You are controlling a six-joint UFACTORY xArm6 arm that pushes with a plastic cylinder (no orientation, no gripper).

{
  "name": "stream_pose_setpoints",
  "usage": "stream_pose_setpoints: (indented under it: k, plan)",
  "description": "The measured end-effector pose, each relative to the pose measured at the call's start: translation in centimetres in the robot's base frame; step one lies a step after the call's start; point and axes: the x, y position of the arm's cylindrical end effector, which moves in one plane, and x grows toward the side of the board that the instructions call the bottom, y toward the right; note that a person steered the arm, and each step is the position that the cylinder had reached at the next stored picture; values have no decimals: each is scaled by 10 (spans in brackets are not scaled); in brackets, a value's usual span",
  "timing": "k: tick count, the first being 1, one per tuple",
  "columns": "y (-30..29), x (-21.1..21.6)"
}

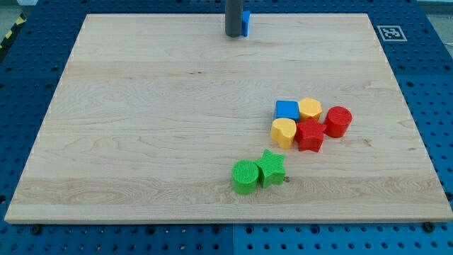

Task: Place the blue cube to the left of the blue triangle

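The blue cube (287, 110) sits right of the board's middle, touching a yellow block (310, 108) on its right and a yellow heart-shaped block (284, 132) below it. A blue block (245, 22), mostly hidden behind the rod, stands at the view's top edge; its shape cannot be made out, though it may be the blue triangle. My tip (233, 35) is at the view's top, just left of that blue block and touching or nearly touching it, far from the blue cube.
A red star (309, 135) and a red cylinder (338, 121) lie right of the yellow blocks. A green cylinder (245, 177) and a green star (271, 168) sit lower down. The wooden board (141, 127) lies on a blue perforated table.
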Motion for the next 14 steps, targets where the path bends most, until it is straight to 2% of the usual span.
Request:
stream_pose_setpoints:
  k: [1, 5, 6, 7, 9, 10, 14]
  plan:
    - [-10, 29]
    - [-28, 217]
    - [-25, 253]
    - [-23, 253]
    - [89, 257]
    - [111, 257]
    - [87, 226]
